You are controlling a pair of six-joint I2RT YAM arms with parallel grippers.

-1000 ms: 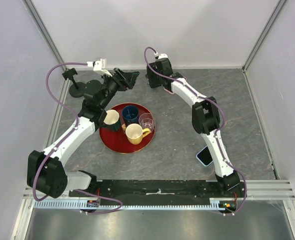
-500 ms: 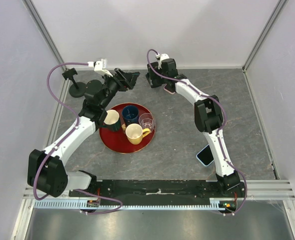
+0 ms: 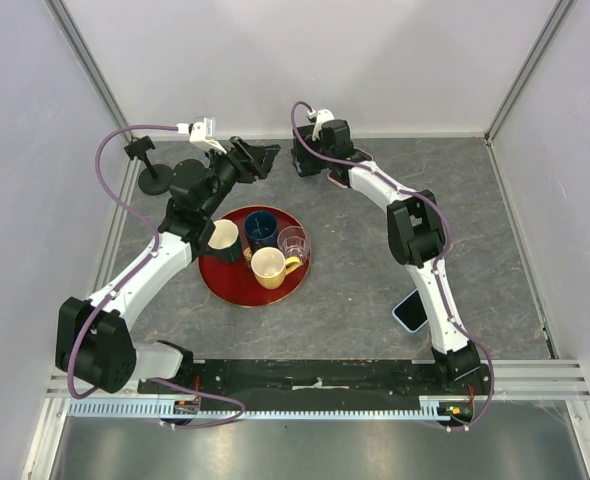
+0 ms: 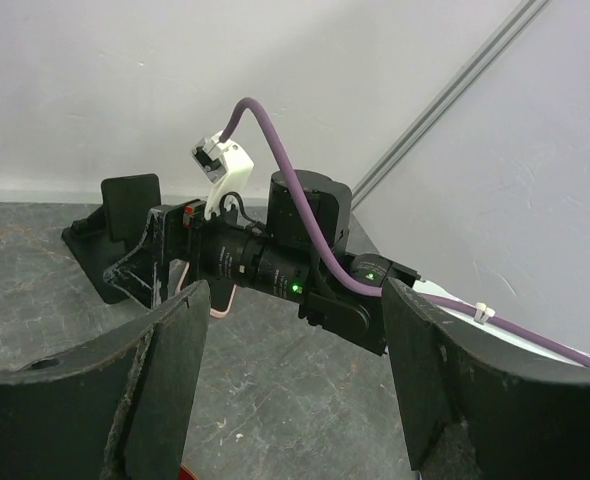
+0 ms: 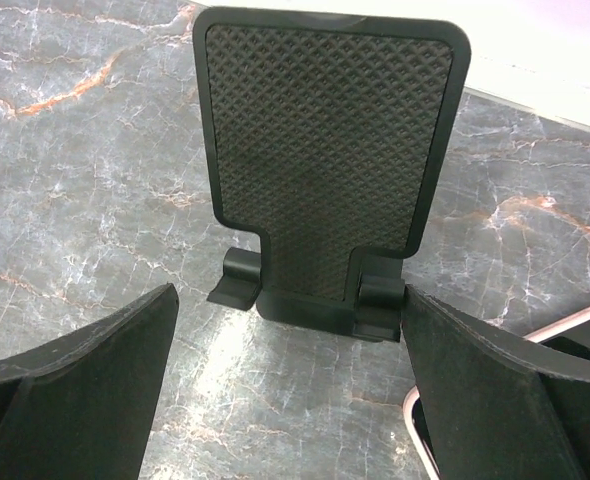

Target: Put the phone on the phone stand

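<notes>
worktop [image 3: 355, 275]: grey, marbled, walled on three sides.

stand [image 5: 330, 150]: black, with a textured back plate and two small lips at the foot. It stood upright near the far edge, about mid-width, its face turned to the right wrist camera. Nothing rested on it.

right gripper [image 5: 287, 300]: jaws spread wide and empty. It hung low just in front of the stand's foot, squared to the plate. This was judged to be lining up near the goal, with no pick made yet.

pink phone [image 5: 580, 335]: pink rim, dark face. It lay flat on the worktop just beside the stand and was partly hidden by the right gripper. It was neither held nor on the stand. By nearness it was probably the task's piece, lying within short reach of the lips.

blue phone [image 3: 409, 313]: lay flat near the front edge, close beside the right arm and well apart from the stand. Which of the two phones was meant could not be settled.

left gripper [image 4: 293, 290]: jaws apart and empty. It was raised near the far edge and pointed across at the right wrist, seemingly kept clear of the work.

tray [image 3: 215, 282]: red and round, left of centre, carrying four cups [image 3: 268, 267]. It had no part in the task.

holder [image 3: 155, 180]: black with a round base, in the far left corner. Its purpose was unclear.
</notes>
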